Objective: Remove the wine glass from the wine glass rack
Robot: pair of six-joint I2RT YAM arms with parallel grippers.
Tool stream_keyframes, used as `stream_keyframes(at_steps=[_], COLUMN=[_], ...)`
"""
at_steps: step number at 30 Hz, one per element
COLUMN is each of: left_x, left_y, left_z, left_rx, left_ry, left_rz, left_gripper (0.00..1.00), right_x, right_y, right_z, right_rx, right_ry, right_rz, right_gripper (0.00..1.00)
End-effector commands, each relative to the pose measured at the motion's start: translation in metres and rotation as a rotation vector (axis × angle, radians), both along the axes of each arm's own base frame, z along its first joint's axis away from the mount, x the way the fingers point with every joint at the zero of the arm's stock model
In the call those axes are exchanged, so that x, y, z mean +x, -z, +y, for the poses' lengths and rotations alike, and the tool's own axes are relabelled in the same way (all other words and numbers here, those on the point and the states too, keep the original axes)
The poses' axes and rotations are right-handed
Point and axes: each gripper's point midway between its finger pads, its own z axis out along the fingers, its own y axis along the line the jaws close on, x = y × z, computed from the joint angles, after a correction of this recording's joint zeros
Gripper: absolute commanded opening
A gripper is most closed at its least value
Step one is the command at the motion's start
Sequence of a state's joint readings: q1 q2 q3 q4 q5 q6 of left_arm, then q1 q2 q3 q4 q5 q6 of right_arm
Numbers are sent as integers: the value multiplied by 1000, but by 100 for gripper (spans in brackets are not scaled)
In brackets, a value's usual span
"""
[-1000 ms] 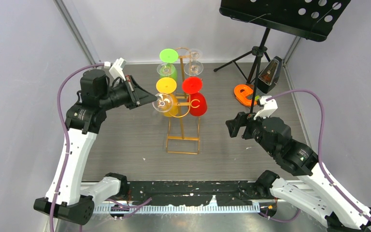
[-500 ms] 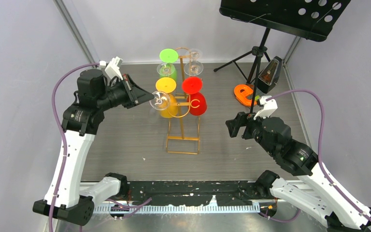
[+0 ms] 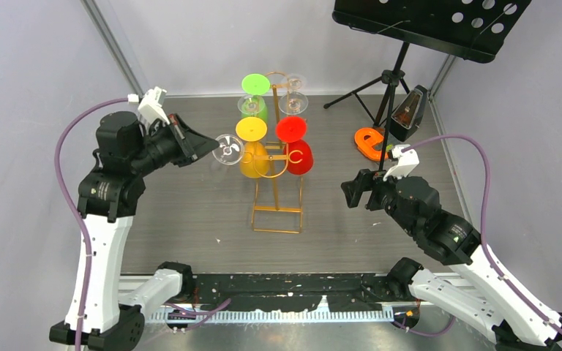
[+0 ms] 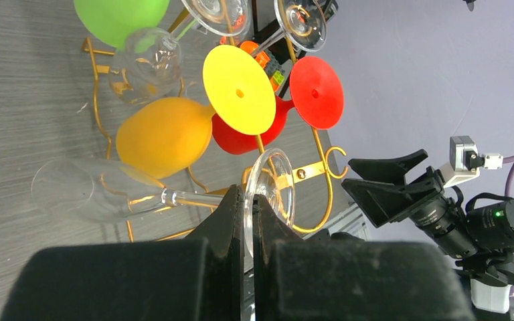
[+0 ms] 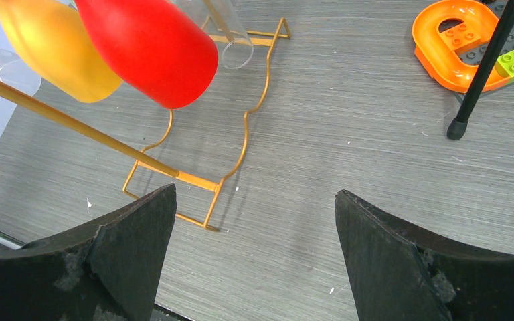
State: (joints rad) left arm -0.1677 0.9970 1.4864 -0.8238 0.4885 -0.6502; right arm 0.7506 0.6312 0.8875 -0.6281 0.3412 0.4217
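The gold wire wine glass rack (image 3: 276,191) stands mid-table and still holds green, yellow, red and clear glasses. It also shows in the left wrist view (image 4: 321,167) and the right wrist view (image 5: 241,144). My left gripper (image 3: 208,149) is shut on the foot rim of a clear wine glass (image 3: 227,149), held just left of the rack and clear of its hooks. In the left wrist view the gripper (image 4: 249,200) pinches the foot, with the glass (image 4: 87,190) lying sideways. My right gripper (image 3: 353,191) is open and empty right of the rack; it also shows in the right wrist view (image 5: 254,221).
A black tripod music stand (image 3: 391,80) stands at the back right. An orange toy piece (image 3: 369,142) and a dark metronome-like object (image 3: 410,113) lie by its feet. Grey walls close in left, right and back.
My left gripper has drawn the clear wine glass leftward, off the rack's hook and away from the yellow glass. The right arm has not moved.
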Motion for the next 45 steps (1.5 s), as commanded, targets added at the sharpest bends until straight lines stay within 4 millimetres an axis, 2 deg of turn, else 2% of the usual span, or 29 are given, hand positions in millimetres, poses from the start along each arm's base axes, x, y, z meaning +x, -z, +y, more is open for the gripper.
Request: stream_keyframes(at_steps=[1, 5, 10, 15, 23, 31, 36, 40, 45], left_x=[-13, -27, -45, -63, -94, -109, -118, -119, -119], left_y=[-28, -32, -25, -11, 23, 59, 75, 80, 70], left_z=[7, 8, 5, 2, -4, -18, -34, -45, -59], left_rx=[4, 6, 23, 25, 47, 61, 84, 139, 174], left_ry=[-13, 1, 52, 108, 201, 291, 377, 409, 440], left_rz=[-113, -137, -134, -124, -103, -61, -55, -74, -138], left_gripper=[0, 0, 0, 0, 0, 0, 0, 0, 0], right_x=[4, 2, -1, -9, -27, -51, -64, -72, -85], right_y=[-24, -28, -33, -39, -29, -28, -28, -23, -17], right_z=[4, 8, 11, 11, 17, 32, 39, 44, 51], right_rx=[54, 55, 51, 45, 28, 80, 119, 142, 184], right_ry=[0, -31, -62, -102, -200, -326, -383, -418, -467], right_rz=[-51, -53, -51, -57, -6, 49, 87, 139, 199], right_gripper=[94, 95, 95, 94, 94, 93, 93, 92, 91])
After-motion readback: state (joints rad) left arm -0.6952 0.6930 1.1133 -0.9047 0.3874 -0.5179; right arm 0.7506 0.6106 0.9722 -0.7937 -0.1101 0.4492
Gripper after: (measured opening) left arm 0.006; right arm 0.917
